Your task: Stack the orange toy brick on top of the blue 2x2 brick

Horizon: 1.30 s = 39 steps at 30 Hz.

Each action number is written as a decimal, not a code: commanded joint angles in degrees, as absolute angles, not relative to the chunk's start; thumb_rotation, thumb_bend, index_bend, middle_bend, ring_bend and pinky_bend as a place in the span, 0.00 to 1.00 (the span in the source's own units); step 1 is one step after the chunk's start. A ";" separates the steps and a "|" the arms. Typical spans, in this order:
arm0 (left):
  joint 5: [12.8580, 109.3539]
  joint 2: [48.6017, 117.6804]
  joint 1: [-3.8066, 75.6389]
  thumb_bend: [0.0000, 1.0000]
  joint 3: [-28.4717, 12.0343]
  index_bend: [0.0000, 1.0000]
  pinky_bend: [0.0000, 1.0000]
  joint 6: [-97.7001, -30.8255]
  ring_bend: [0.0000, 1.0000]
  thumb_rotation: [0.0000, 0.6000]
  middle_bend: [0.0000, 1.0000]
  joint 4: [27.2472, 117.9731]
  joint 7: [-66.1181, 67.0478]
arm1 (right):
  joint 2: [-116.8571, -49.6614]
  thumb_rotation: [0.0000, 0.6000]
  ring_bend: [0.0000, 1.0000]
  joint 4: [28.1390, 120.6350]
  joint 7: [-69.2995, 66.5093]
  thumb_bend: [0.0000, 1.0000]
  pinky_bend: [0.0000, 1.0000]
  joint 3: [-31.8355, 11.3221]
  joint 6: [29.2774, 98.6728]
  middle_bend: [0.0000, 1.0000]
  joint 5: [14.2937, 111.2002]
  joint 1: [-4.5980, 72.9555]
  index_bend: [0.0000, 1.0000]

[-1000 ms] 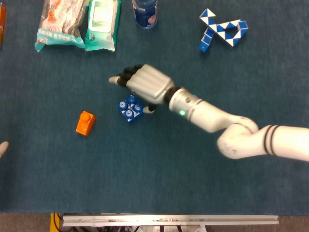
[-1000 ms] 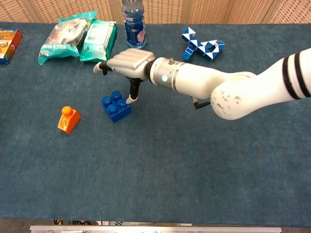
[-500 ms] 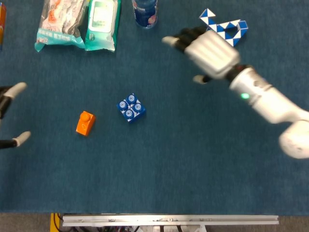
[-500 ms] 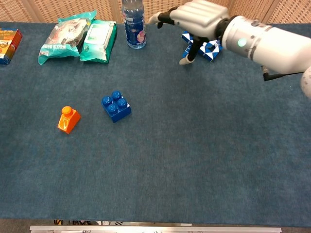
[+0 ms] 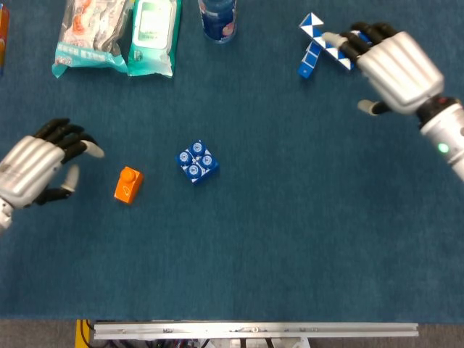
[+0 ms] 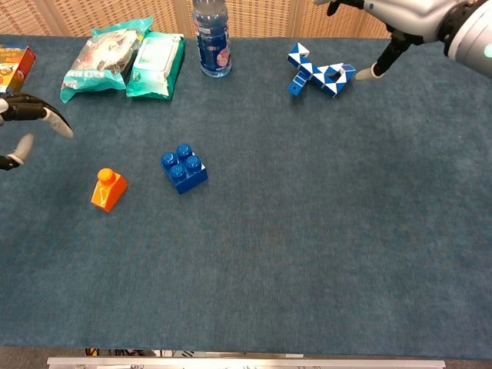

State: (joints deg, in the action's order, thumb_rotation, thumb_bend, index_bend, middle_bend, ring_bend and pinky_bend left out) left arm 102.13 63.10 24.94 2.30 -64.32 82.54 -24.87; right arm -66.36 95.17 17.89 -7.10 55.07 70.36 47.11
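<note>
- Orange toy brick [image 5: 128, 185] sits on the blue cloth table [image 5: 275, 246], just beside the fingertips of my left hand [image 5: 32, 168], but not touching them.
- My left hand holds nothing. Its dark fingers [image 5: 67, 134] are spread apart and point toward the orange toy brick.
- In the chest view only the tips of my left hand [image 6: 23, 127] show at the edge of the picture, a little above the orange toy brick [image 6: 108, 189].
- On the far side of the orange toy brick from my left hand sits the blue 2x2 brick [image 5: 197, 162], near it but with a gap between them. Its bumps face up and nothing is on top of it.
- My right hand [image 5: 395, 61] is well away from both bricks and is lifted off the table. It holds nothing and its fingers are apart.
- Just beside my right hand's fingertips lies a blue and white twisty toy [image 5: 326, 42]. They do not touch it.
- Beyond both bricks lie a snack bag [image 5: 90, 35], a pack of wipes [image 5: 154, 35] touching it, and a bottle [image 5: 218, 18] near those.
- A small orange box [image 6: 14, 71] lies at the table edge, near my left hand in the chest view.
</note>
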 commanded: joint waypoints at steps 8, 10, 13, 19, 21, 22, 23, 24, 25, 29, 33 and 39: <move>102.38 66.72 30.31 0.63 3.29 0.33 0.05 -60.25 0.10 0.38 0.28 80.79 -28.45 | -63.68 1.00 0.15 96.38 16.70 0.08 0.23 -6.85 56.91 0.24 70.96 44.07 0.11; 102.15 67.65 31.29 0.63 3.20 0.33 0.05 -59.46 0.10 0.37 0.28 80.46 -27.85 | -63.23 1.00 0.15 96.54 16.37 0.08 0.23 -6.75 57.08 0.24 71.23 43.53 0.11; 101.66 68.85 32.26 0.63 3.16 0.33 0.05 -58.44 0.09 0.38 0.28 79.95 -27.16 | -62.73 1.00 0.15 96.69 15.95 0.08 0.23 -6.67 57.27 0.25 71.55 42.94 0.11; 99.96 71.40 34.22 0.62 3.32 0.33 0.05 -55.47 0.09 0.38 0.28 78.72 -26.05 | -61.60 1.00 0.14 96.67 14.68 0.08 0.23 -6.60 57.49 0.25 72.10 41.70 0.11; 99.41 71.80 34.55 0.62 3.51 0.33 0.05 -54.82 0.09 0.37 0.28 78.60 -25.48 | -61.41 1.00 0.14 96.47 14.15 0.08 0.23 -6.66 57.53 0.25 72.31 41.39 0.11; 99.04 72.03 34.72 0.62 3.66 0.33 0.05 -54.37 0.09 0.37 0.28 78.52 -24.86 | -61.33 1.00 0.14 96.31 13.80 0.08 0.23 -6.68 57.52 0.25 72.47 41.19 0.11; 98.81 72.17 34.84 0.62 3.82 0.33 0.05 -54.01 0.09 0.37 0.27 78.46 -24.26 | -61.29 1.00 0.14 96.18 13.55 0.08 0.23 -6.67 57.49 0.25 72.58 41.05 0.11; 98.55 72.29 34.91 0.62 3.97 0.33 0.05 -53.66 0.09 0.37 0.27 78.42 -23.55 | -61.27 1.00 0.14 96.03 13.33 0.08 0.23 -6.65 57.45 0.25 72.70 40.91 0.11; 98.21 72.38 34.96 0.61 4.19 0.33 0.05 -53.24 0.08 0.38 0.26 78.46 -22.45 | -61.28 1.00 0.14 95.81 13.05 0.08 0.23 -6.63 57.37 0.25 72.83 40.75 0.11; 96.91 72.31 34.43 0.60 4.56 0.34 0.04 -53.35 0.06 0.35 0.24 79.32 -19.27 | -61.24 1.00 0.14 95.32 12.24 0.08 0.23 -6.63 57.03 0.25 73.33 40.38 0.11; 95.51 72.75 33.23 0.53 4.40 0.28 0.04 -55.08 0.06 0.35 0.21 79.33 -16.10 | -61.23 1.00 0.14 95.04 11.74 0.08 0.23 -6.82 56.99 0.25 73.88 40.08 0.11; 93.64 74.23 31.97 0.34 4.07 0.13 0.04 -56.64 0.06 0.45 0.18 79.50 -13.17 | -61.25 1.00 0.14 94.96 11.24 0.08 0.23 -6.98 56.91 0.25 74.26 39.61 0.11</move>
